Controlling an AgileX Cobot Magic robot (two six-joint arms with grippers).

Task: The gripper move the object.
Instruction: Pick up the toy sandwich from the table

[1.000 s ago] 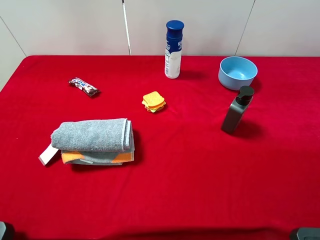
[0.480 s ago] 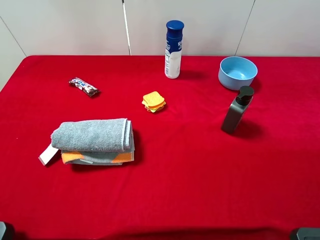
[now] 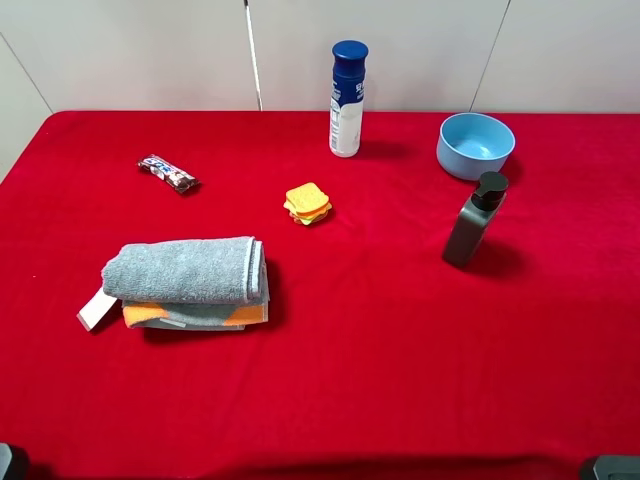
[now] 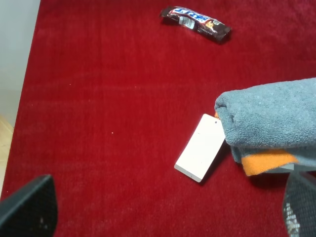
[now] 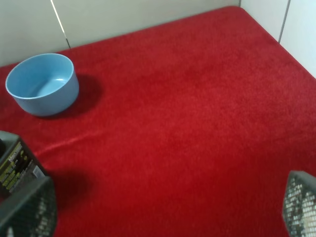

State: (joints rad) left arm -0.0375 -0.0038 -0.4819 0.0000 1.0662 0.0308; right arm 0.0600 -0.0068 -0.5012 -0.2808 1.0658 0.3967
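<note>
The toy sandwich (image 3: 308, 203), orange-yellow slices with green and red layers, lies on the red cloth (image 3: 380, 330) near the middle back of the exterior high view. It shows in neither wrist view. My left gripper (image 4: 165, 217) is open and empty, its fingertips (image 4: 29, 210) wide apart, high over the cloth near the grey towel (image 4: 271, 126). My right gripper (image 5: 163, 212) is open and empty, its fingertips (image 5: 300, 205) wide apart, over the cloth on the right side. Both grippers are far from the sandwich, at the table's front corners.
A folded grey towel (image 3: 185, 280) with a white tag (image 3: 97, 310) lies front left. A candy bar (image 3: 167, 173) is back left. A blue-capped white bottle (image 3: 347, 98), a blue bowl (image 3: 475, 145) and a dark pump bottle (image 3: 474, 220) stand at the back and right.
</note>
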